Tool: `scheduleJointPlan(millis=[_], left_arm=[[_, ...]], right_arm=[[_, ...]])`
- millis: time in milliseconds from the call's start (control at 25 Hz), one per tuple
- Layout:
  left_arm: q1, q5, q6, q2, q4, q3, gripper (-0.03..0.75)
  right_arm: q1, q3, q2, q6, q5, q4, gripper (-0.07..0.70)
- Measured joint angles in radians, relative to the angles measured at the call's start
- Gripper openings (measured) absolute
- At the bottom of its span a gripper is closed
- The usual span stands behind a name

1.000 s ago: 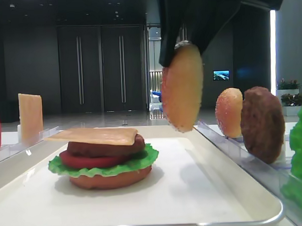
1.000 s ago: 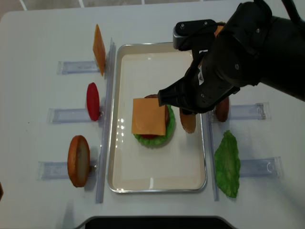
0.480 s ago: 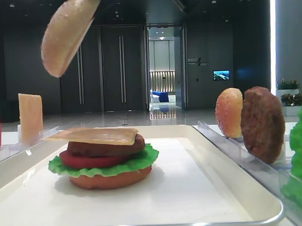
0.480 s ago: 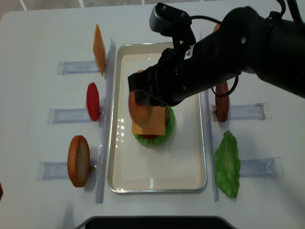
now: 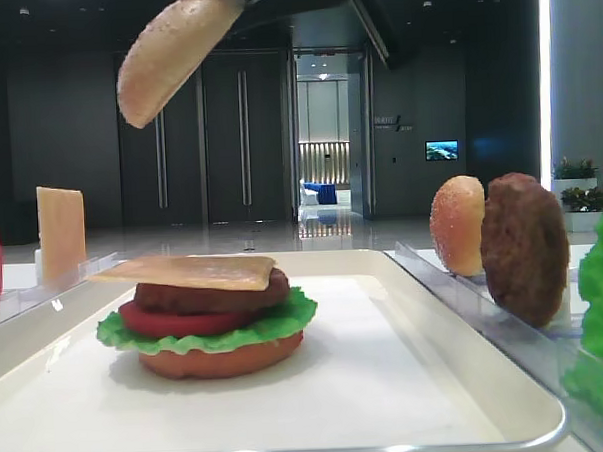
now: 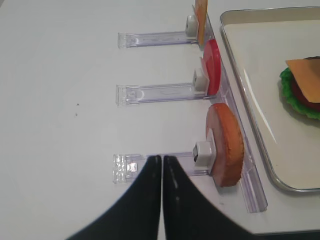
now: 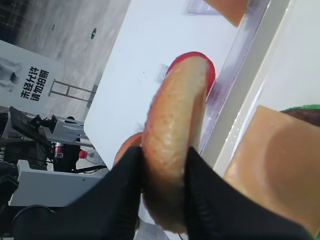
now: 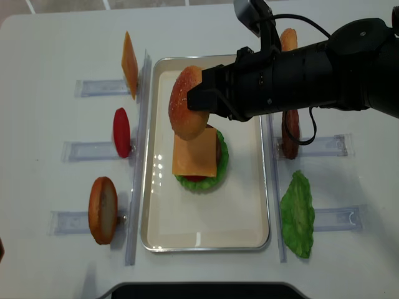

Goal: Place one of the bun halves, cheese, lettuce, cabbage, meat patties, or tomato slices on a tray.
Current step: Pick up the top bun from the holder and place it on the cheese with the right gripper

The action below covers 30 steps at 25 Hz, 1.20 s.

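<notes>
A second ago the right gripper [image 8: 198, 99] held the sesame bun top [image 8: 187, 103] on edge by the tray's [image 8: 243, 243] right rim, beside the stacked burger. It has since carried the bun leftward and higher. The bun now hangs tilted in its jaws over the stack's far left side, dome turned up.

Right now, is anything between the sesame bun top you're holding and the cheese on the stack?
Nothing visible. The right gripper holds the sesame bun top tilted, up and left of the cheese slice; only air lies between.
</notes>
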Motion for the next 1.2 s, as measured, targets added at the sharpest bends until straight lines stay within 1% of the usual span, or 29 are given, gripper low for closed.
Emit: scheduleJointPlan(millis=[160,280,480,1080,1160,1200], left_arm=[[0.0,0.0,0.0,0.0,0.0,0.0,-0.007],[0.0,0.0,0.0,0.0,0.0,0.0,-0.007],[0.0,0.0,0.0,0.0,0.0,0.0,-0.007],[0.0,0.0,0.0,0.0,0.0,0.0,-0.007],[0.0,0.0,0.0,0.0,0.0,0.0,-0.007],[0.0,0.0,0.0,0.0,0.0,0.0,-0.007]], right_arm=[[0.021,0.001,0.024,0.012,-0.039,-0.02,0.179],[0.044,0.002,0.079,0.014,-0.054,-0.025,0.179],[0.049,0.002,0.154,0.014,-0.063,-0.043,0.179],[0.049,0.002,0.159,0.015,-0.07,-0.04,0.178],[0.049,0.002,0.159,0.017,-0.07,-0.04,0.188],[0.049,0.002,0.159,0.017,-0.07,-0.042,0.206]])
